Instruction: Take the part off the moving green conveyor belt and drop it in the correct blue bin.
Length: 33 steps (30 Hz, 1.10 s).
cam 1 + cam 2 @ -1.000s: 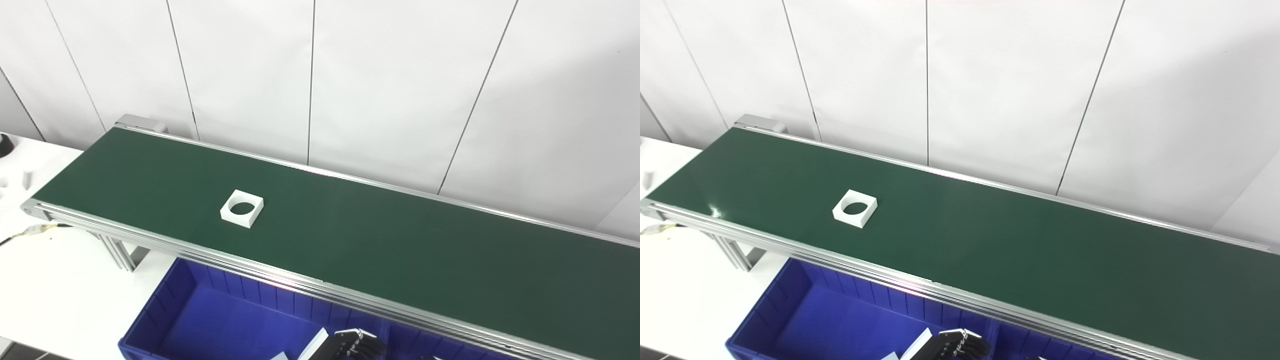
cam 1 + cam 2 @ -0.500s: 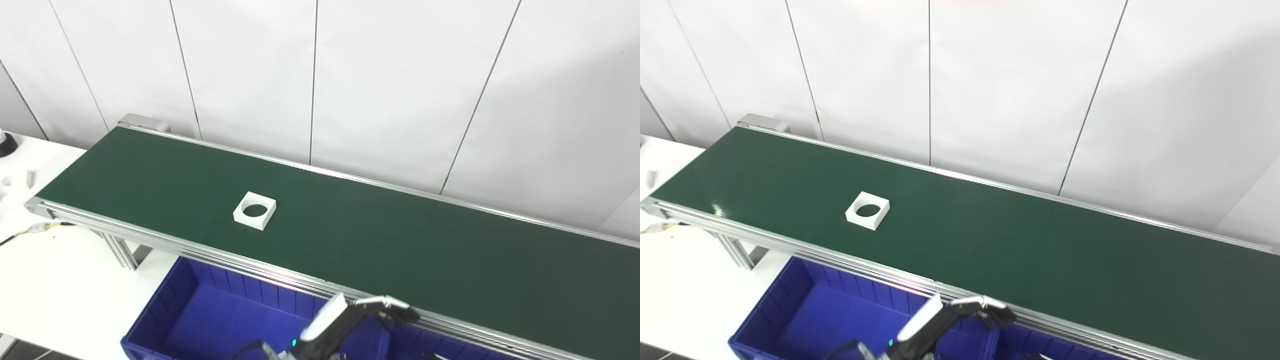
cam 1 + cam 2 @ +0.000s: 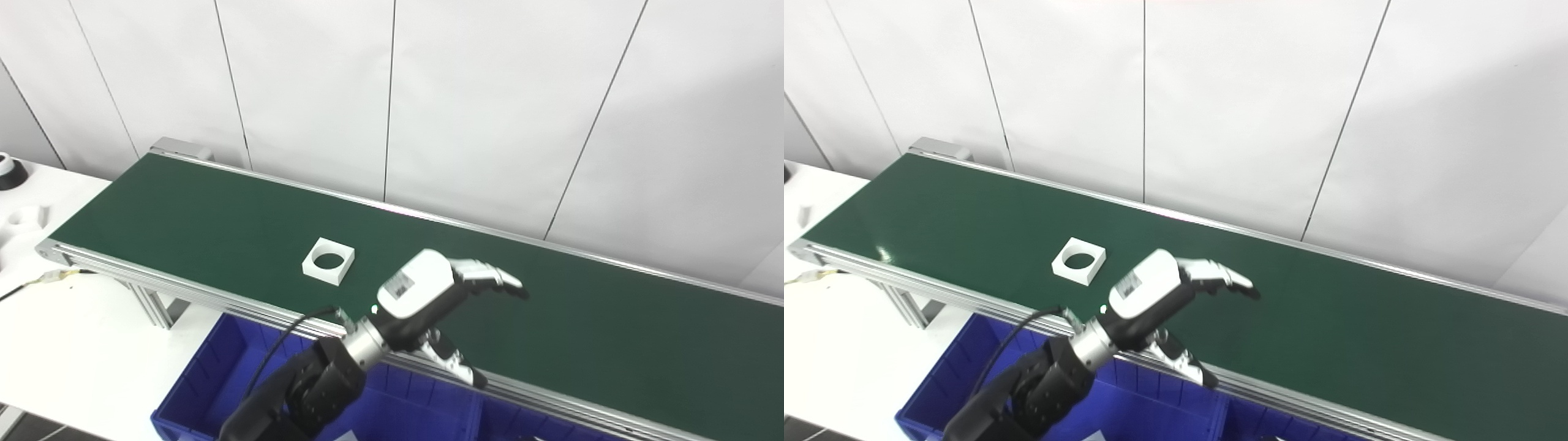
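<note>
The left hand [image 3: 429, 294] has a smooth white shell over its back, bearing a small label with dark print, and silver-grey fingers [image 3: 490, 278] ending in black tips; the thumb is white and grey with a black tip too. A ribbed silver metal collar forms the wrist, with a tiny green light beside it. The forearm is bulky matt black, with a thin black cable looping along it.

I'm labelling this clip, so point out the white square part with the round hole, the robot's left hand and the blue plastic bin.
white square part [image 3: 313, 269]: left eye view, near corner.
left hand [image 3: 422, 288]: left eye view, white back.
blue plastic bin [image 3: 968, 373]: right eye view, left wall.
</note>
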{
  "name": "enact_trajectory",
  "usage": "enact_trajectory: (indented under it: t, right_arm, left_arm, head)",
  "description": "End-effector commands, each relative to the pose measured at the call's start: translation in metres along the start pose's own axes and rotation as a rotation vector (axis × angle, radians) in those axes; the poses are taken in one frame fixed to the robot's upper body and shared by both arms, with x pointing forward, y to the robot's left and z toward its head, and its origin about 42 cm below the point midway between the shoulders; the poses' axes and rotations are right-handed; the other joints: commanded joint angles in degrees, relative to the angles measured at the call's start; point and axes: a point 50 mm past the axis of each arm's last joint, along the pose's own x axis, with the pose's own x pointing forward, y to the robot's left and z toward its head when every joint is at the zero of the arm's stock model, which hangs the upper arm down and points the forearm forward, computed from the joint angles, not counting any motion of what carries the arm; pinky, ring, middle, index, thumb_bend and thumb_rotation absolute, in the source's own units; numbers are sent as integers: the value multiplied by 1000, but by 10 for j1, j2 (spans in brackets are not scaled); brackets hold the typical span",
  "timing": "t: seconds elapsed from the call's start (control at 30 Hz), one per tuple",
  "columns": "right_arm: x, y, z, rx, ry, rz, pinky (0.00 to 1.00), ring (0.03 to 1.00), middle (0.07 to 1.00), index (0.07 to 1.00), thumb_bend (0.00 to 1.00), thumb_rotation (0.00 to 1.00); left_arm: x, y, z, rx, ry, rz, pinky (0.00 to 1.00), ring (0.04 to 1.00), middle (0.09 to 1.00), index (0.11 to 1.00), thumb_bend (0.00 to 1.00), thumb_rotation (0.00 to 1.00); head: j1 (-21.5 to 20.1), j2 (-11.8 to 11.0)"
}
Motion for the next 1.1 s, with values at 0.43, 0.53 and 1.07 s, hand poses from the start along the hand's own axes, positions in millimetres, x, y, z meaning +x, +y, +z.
enact_trajectory:
  t: [0.43,0.53,1.07]
  right_arm:
    - [10,5,13,-32,-81,-2,611,695,763,732,884,212]
    - [9,6,13,-34,-80,-4,613,695,762,735,883,217]
    - [7,8,14,-31,-85,-12,616,693,764,736,889,222]
  left_arm:
    - [49,68,-64,244,122,-139,500,650,747,732,992,20]
    - [51,70,-78,265,181,-198,512,670,778,763,1000,72]
    - [55,61,-122,414,343,-397,838,883,893,862,1000,202]
  head:
    - [-6,1]
    - [-6,0]
    - [-12,5]
